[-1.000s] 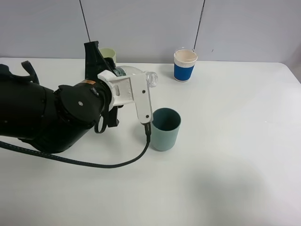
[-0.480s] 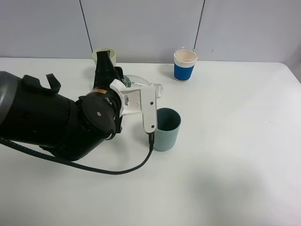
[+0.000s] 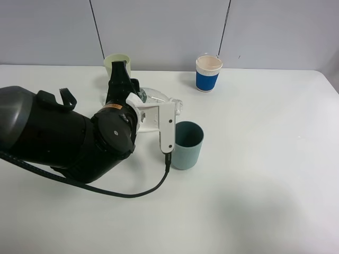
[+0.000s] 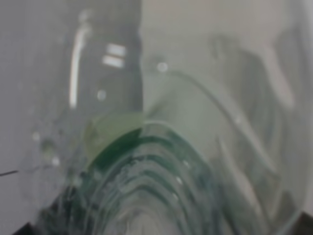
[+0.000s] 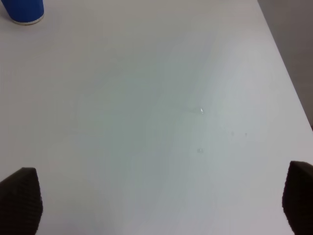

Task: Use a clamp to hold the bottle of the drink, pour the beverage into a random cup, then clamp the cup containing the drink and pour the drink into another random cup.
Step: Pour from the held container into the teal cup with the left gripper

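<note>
In the exterior high view my left gripper [image 3: 136,96] is shut on a clear plastic bottle [image 3: 159,99]. The bottle lies tilted, its open neck pointing right, just above the far rim of a teal cup [image 3: 186,144]. The left wrist view is filled by the blurred bottle [image 4: 161,147], with a greenish tint inside. A blue cup with a white rim [image 3: 208,73] stands at the back, and a pale green cup [image 3: 116,61] shows behind the left arm. My right gripper [image 5: 159,205] is open over bare table, with the blue cup [image 5: 22,11] at that view's corner.
The bulky black left arm [image 3: 58,140] covers the left part of the white table [image 3: 265,174]. A black cable [image 3: 143,188] loops from the wrist camera back to the left arm, left of the teal cup. A grey wall stands behind the table.
The left arm has swung right and rolled, bringing the bottle's neck down toward the teal cup's rim. More of the pale green cup behind it has come into view. The right gripper has not changed.
</note>
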Controlling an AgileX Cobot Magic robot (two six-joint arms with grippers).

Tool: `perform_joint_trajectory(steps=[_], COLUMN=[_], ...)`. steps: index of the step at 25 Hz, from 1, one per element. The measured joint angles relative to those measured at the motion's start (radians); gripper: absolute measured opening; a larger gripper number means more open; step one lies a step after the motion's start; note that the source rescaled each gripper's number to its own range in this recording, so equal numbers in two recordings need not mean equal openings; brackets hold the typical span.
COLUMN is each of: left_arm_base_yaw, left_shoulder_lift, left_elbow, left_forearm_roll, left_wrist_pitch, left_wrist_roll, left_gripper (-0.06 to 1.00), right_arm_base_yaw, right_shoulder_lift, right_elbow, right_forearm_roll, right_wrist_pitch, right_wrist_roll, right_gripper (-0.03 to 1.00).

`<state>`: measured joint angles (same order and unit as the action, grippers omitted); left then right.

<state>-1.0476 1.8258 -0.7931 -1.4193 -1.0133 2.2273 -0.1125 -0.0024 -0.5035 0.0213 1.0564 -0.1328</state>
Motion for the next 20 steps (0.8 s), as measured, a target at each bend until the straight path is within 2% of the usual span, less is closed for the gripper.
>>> perform_joint_trajectory(steps=[11, 20], left_arm_base_yaw=[0.0, 0.0], left_shoulder_lift=[0.046, 0.054], left_elbow=[-0.043, -0.043], left_forearm_roll=[0.011, 0.079], left_wrist_pitch=[-0.017, -0.035], left_wrist_roll=[0.035, 0.058], left_gripper=[0.0, 0.0], right_arm_base_yaw=[0.0, 0.0], right_shoulder_lift=[0.0, 0.0], right_elbow=[0.0, 0.0], right_forearm_roll=[0.0, 0.0], right_wrist_pitch=[0.0, 0.0], right_wrist_roll=[0.0, 0.0], right_gripper=[1.0, 1.0])
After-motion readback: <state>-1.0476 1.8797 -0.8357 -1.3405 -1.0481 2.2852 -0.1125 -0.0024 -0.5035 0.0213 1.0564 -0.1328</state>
